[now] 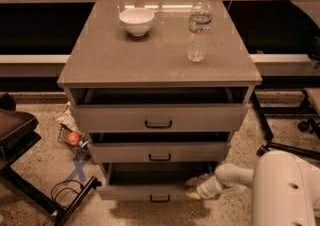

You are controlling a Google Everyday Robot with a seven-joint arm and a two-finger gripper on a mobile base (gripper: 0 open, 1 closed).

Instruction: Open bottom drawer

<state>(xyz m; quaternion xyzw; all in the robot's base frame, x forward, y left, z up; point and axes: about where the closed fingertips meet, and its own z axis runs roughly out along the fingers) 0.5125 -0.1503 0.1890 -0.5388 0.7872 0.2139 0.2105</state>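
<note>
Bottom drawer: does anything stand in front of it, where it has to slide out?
Nothing visible does. The floor before the bottom drawer is bare; a black leg lies off its left corner. The gripper is at its right front edge.
</note>
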